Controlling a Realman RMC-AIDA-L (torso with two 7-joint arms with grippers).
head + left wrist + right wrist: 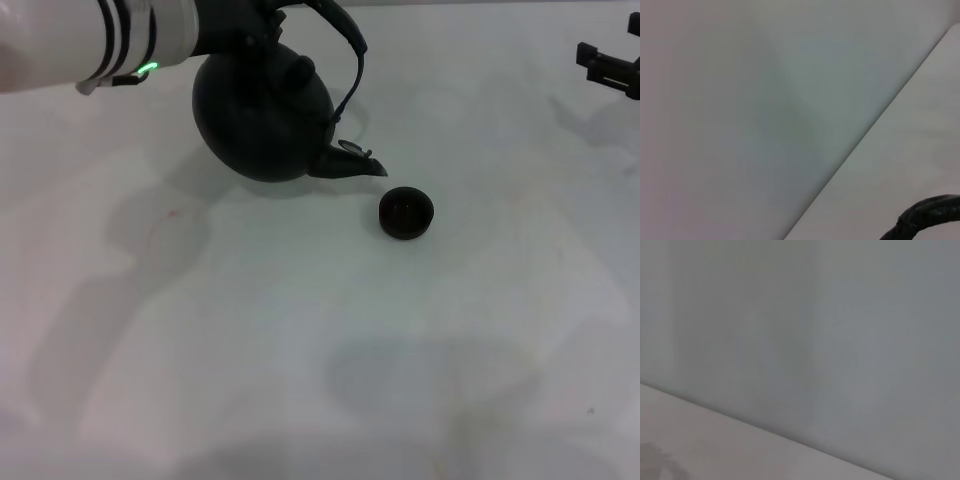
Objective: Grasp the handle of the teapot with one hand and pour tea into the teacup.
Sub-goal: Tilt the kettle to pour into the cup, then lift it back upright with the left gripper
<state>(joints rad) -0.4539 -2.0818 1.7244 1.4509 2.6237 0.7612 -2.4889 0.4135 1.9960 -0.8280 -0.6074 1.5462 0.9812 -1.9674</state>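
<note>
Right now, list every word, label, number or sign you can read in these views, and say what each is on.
None: no view shows readable text.
The teapot, teacup and table are unmarked.
The left arm has only black bands and a green light, no letters.

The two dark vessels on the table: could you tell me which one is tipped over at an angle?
The teapot: held up tilted, spout down toward the small teacup, which sits flat.

matt black teapot (262,120), smooth white table (300,350).
</note>
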